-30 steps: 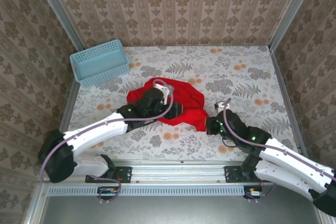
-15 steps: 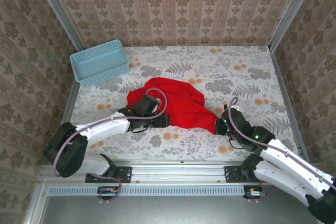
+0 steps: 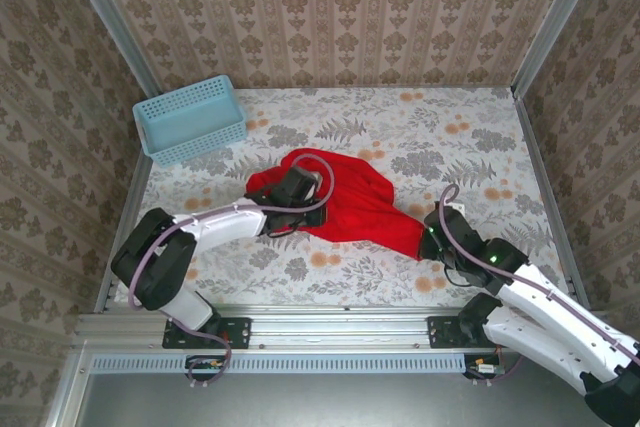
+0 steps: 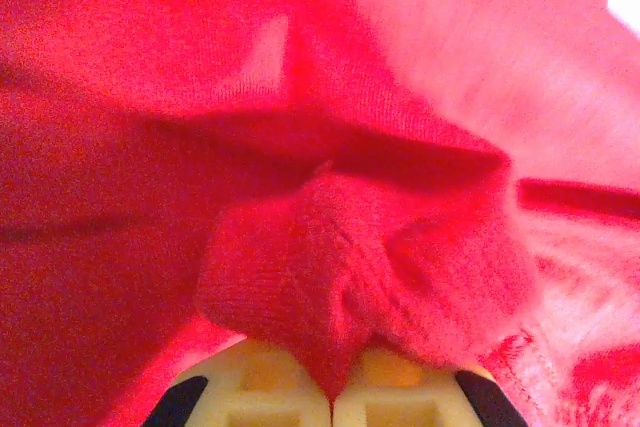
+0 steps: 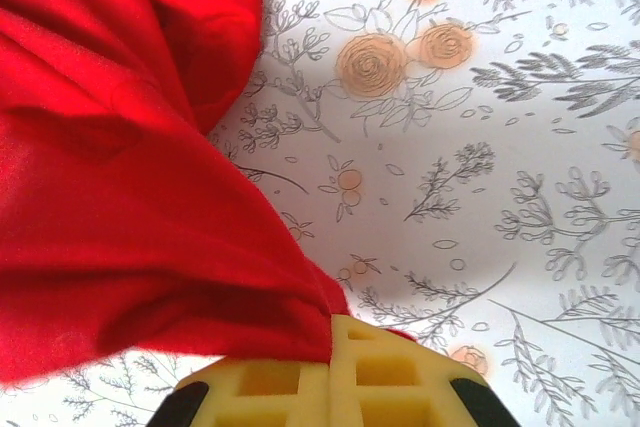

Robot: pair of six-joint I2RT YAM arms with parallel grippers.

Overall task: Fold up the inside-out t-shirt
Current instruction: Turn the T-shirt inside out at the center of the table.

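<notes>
So the red t-shirt [image 3: 350, 202] was lying crumpled around the middle of the tabletop [image 3: 470, 137], a bit toward the near edge, def not folded yet. The left part was bunched into a rumpled heap. The right part was drawn out into a narrow point running right and toward the arms.

Left gripper [image 4: 333, 399] was pressed together w/ a puckered wad of red cloth pinched between its yellow pads [image 4: 265, 379]. In the left wrist cam the fabric bulged straight out of the fingertips, and the rest of the shirt spread out past it. From the top cam that arm reached in over the left side of the heap, low on the cloth.

Right gripper [image 5: 335, 377] was also clamped shut, pinching the tip of that stretched-out point. In the right wrist cam the cloth fanned out up and left from the pads, w/ bare floral tabletop to the right of it. Couldn't tell which part of the shirt either one had, tbh, hem or sleeve or whatever.

Other than that, a light blue plastic basket [image 3: 190, 119] sat at the far left corner of the tabletop, well apart from the shirt.
</notes>
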